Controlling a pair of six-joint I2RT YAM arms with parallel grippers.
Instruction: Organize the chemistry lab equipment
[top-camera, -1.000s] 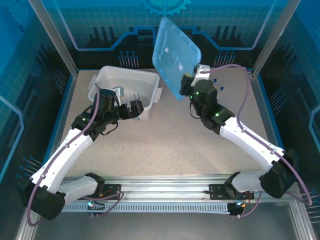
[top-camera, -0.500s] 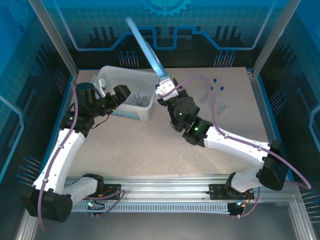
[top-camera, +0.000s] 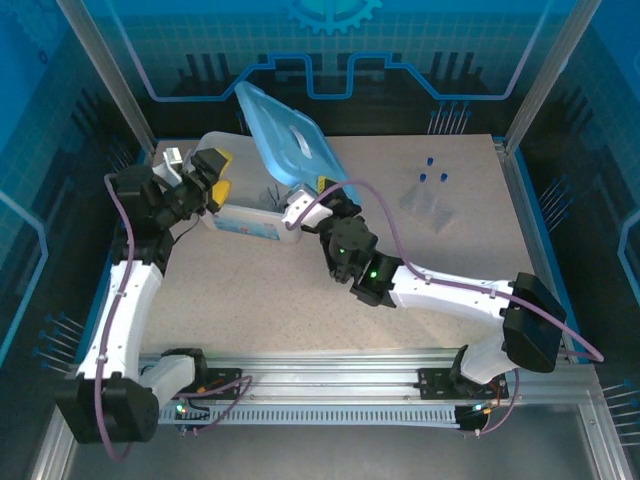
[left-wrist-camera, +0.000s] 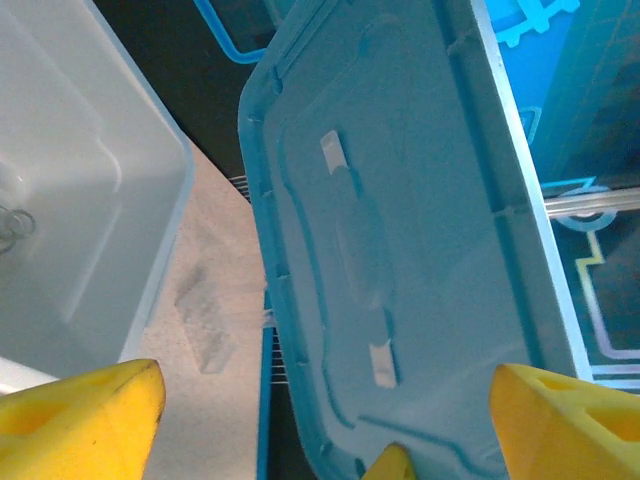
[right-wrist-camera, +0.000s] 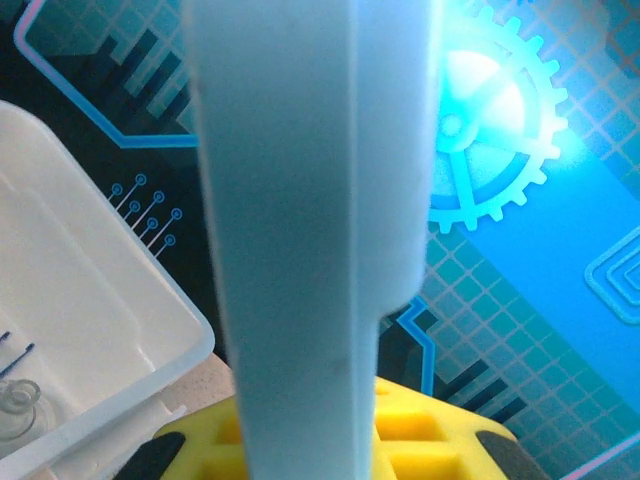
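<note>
The white bin (top-camera: 245, 215) stands at the back left of the table. My right gripper (top-camera: 306, 192) is shut on the near edge of the light-blue lid (top-camera: 282, 132), which leans tilted over the bin's right end. In the right wrist view the lid's edge (right-wrist-camera: 300, 250) rises from between my yellow fingers (right-wrist-camera: 430, 445). My left gripper (top-camera: 221, 175) hangs open at the bin's left end, facing the lid (left-wrist-camera: 400, 230); its fingers (left-wrist-camera: 90, 415) are spread wide. A glass beaker (right-wrist-camera: 14, 408) and thin tweezers (right-wrist-camera: 15, 360) lie in the bin. Three blue-capped tubes (top-camera: 430, 185) lie at the back right.
The aluminium frame posts (top-camera: 100, 70) and blue back wall close in the table on three sides. Both arm bases sit on the rail (top-camera: 330, 385) at the near edge. Bare tabletop (top-camera: 260, 300) lies between the arms.
My right arm has swung the lid left from the table's middle to over the bin's right end. My left arm has drawn back to the bin's left end.
</note>
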